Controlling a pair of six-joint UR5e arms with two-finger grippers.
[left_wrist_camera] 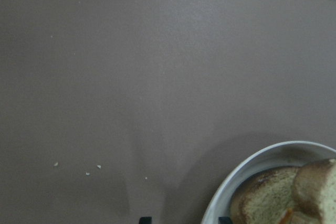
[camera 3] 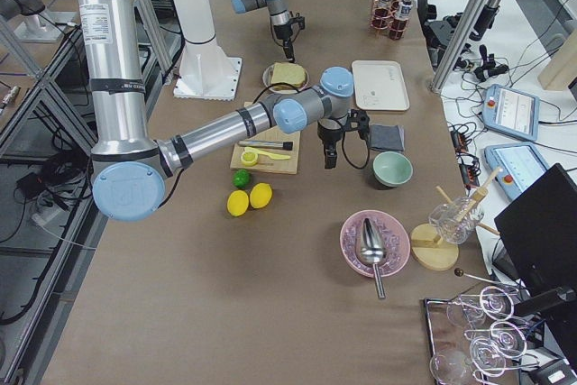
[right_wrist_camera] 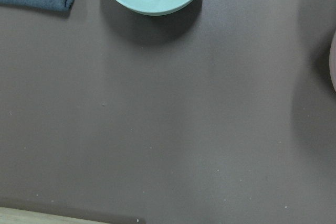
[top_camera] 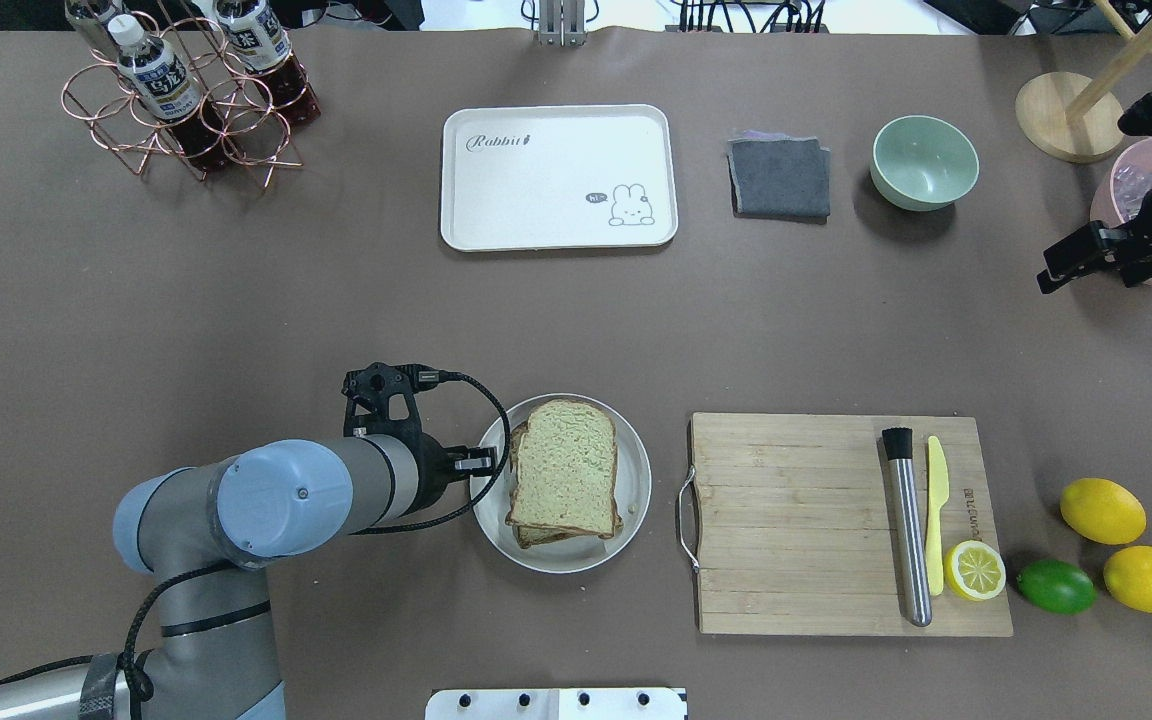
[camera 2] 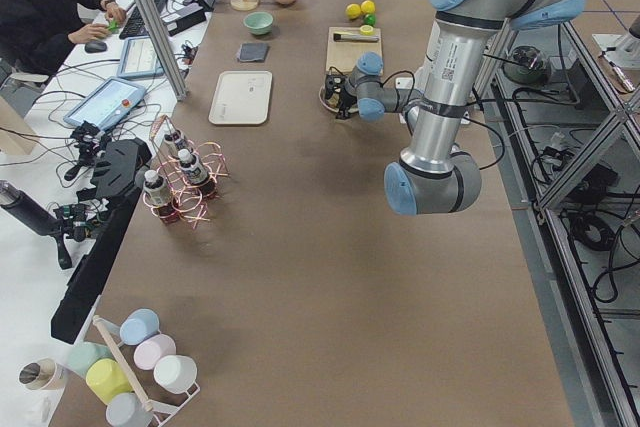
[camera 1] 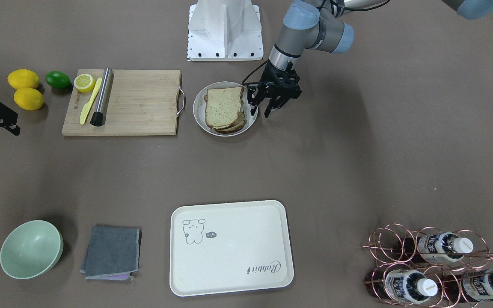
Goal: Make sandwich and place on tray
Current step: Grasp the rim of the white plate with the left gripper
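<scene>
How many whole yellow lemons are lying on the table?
2. One lemon lies beside the lime; the other lemon next to it, off the cutting board. None seems hidden.

The sandwich lies flat on a round pale plate on the robot's side of the worktop. Its light brown, dark-crusted slices are stacked slightly askew, and the lower one peeks out at the edges. The cream-white tray, with its rabbit drawing and "Rabbit" script, lies flat on the far side, well apart from the sandwich.
</scene>
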